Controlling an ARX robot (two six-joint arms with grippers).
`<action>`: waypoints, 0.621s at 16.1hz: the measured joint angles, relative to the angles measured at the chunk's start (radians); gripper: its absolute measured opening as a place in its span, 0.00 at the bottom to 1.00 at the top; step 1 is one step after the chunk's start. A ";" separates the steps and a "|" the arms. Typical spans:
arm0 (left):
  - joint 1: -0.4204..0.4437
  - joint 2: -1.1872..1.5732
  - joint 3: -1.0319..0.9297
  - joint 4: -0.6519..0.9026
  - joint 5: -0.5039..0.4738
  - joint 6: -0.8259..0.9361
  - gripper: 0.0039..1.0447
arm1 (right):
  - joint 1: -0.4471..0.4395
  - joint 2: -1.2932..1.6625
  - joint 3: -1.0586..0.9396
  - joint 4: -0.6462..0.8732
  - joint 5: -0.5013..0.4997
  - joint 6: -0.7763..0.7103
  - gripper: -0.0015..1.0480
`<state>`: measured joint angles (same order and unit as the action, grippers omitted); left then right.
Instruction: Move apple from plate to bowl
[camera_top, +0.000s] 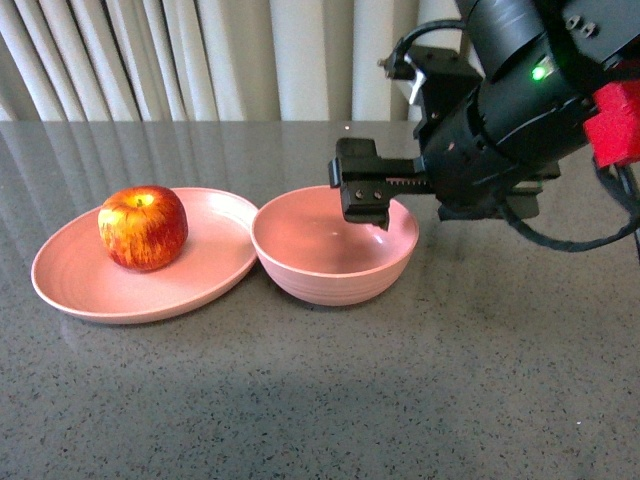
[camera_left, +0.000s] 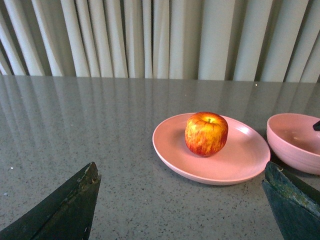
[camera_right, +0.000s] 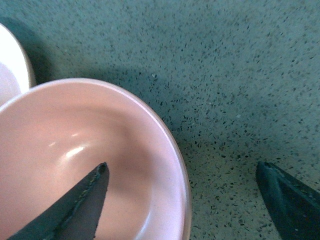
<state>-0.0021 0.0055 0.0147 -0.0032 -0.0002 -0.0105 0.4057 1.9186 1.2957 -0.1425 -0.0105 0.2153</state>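
The apple sat upright on the pink plate, toward the left side of the grey speckled tabletop. The pink bowl stood just beside the plate, rims about touching. The right gripper hovered above the bowl's rim, jaws spread and empty. The left gripper faced the apple, jaws wide apart, holding nothing. The apple looked firm, smooth-skinned, fairly heavy and apt to roll, so a grip across its widest middle seemed best. No writing was legible.
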 joint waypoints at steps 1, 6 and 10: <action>0.000 0.000 0.000 0.000 0.000 0.000 0.94 | -0.005 -0.041 -0.019 0.010 -0.022 0.004 0.96; 0.000 0.000 0.000 0.000 0.000 0.000 0.94 | -0.054 -0.468 -0.278 0.210 -0.145 0.064 0.94; 0.000 0.000 0.000 0.000 0.000 0.000 0.94 | -0.010 -0.776 -0.529 0.459 0.195 -0.048 0.74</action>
<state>-0.0021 0.0055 0.0147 -0.0032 0.0002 -0.0105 0.3962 1.1431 0.7666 0.3168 0.1848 0.1677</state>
